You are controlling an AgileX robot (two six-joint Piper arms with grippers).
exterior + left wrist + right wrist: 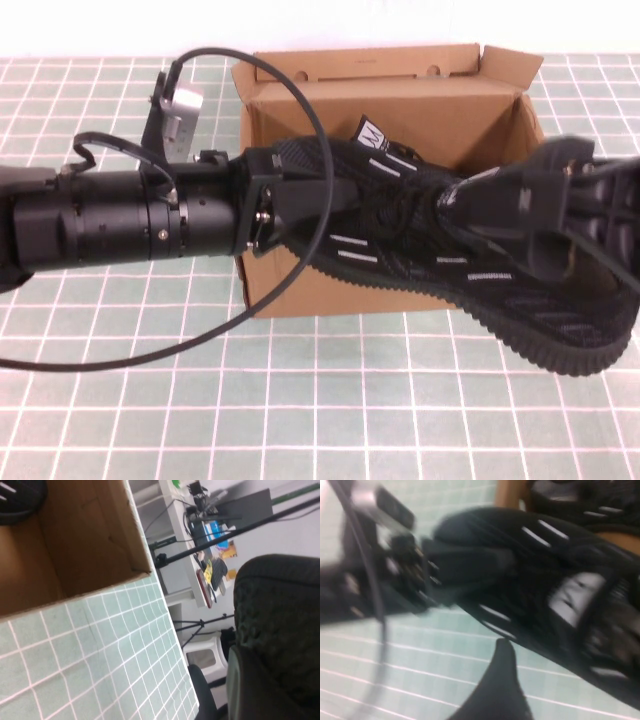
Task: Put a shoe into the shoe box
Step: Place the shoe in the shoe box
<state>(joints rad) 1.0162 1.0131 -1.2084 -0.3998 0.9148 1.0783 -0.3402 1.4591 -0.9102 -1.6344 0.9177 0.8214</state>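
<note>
The black knit shoe [400, 250] hangs in the air over the front wall of the open brown shoe box [400, 100], tilted, with its heel low to the right and its sole towards the front. My left gripper [300, 195] is shut on its toe; the sole fills the side of the left wrist view [280, 620]. My right gripper [490, 220] is open at its ankle opening. In the right wrist view the shoe [545, 580] lies across one of the right gripper's fingers [504, 680]. A second identical shoe [20, 500] lies inside the box.
The box lid flap [380, 60] stands up at the back. A green tiled mat [330, 400] covers the table around the box. A black cable [290, 130] loops from my left arm across the front of the box.
</note>
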